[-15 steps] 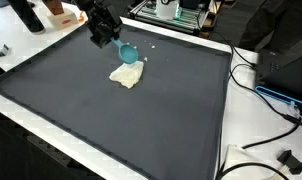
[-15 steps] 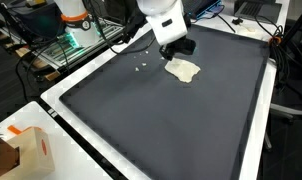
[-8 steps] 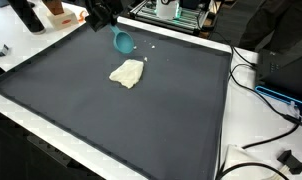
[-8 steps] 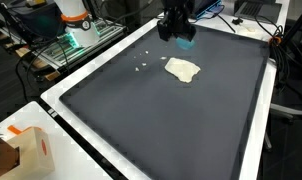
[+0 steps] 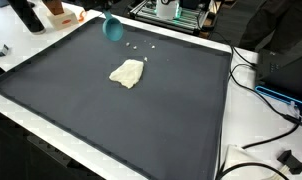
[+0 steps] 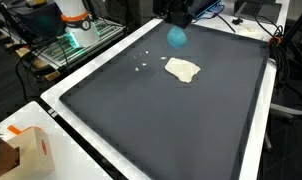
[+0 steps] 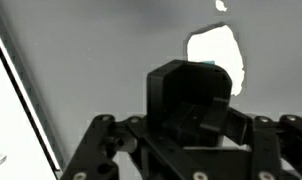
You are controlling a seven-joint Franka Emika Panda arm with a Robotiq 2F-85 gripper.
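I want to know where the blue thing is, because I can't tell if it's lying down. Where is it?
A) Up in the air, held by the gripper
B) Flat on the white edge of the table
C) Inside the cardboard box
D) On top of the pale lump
A. In an exterior view the teal scoop hangs from the gripper, above the dark mat and apart from the pale lump.

**Layout of the desk**

A mat [image 5: 141,110] covers the desk [image 5: 191,37]. A pale lump [image 5: 127,73] lies on the mat, toward its far side. Behind the lump lie crumbs [image 5: 141,46]. A cup [image 5: 112,28] hangs in the end effector [image 6: 177,24] above the mat's far edge.
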